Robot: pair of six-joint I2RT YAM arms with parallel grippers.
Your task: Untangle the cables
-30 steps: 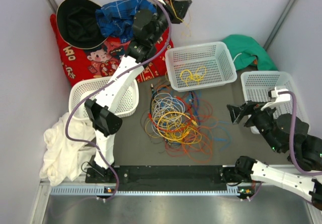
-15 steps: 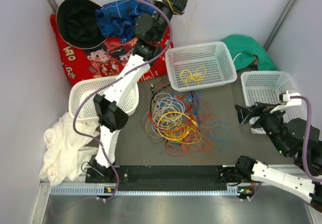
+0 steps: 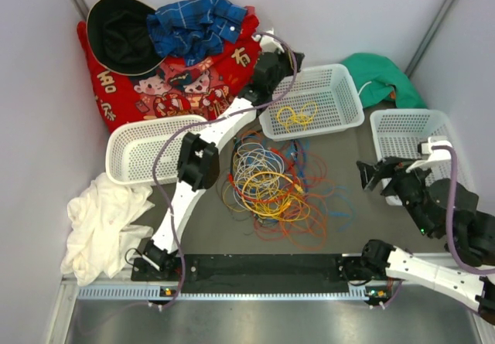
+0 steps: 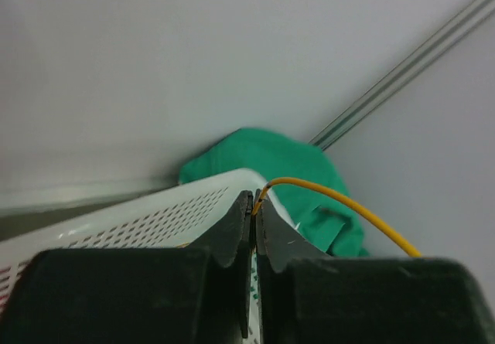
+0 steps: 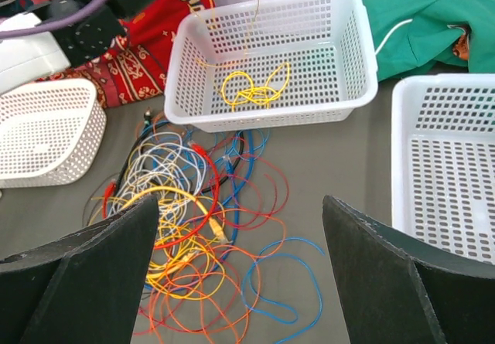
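Pale grey walls point(image 3: 348, 11) w/ metal corner strips point(image 3: 438, 23) — dark grey tabletop point(image 3: 344, 147).

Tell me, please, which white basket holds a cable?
The middle basket: a yellow cable lies coiled inside; the left basket and right basket show none.

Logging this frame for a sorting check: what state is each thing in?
left end effector: shut on a yellow cable
right end effector: open, empty
cable pile: tangled together
middle basket: holds loose yellow cables
left basket: empty
right basket: empty where visible
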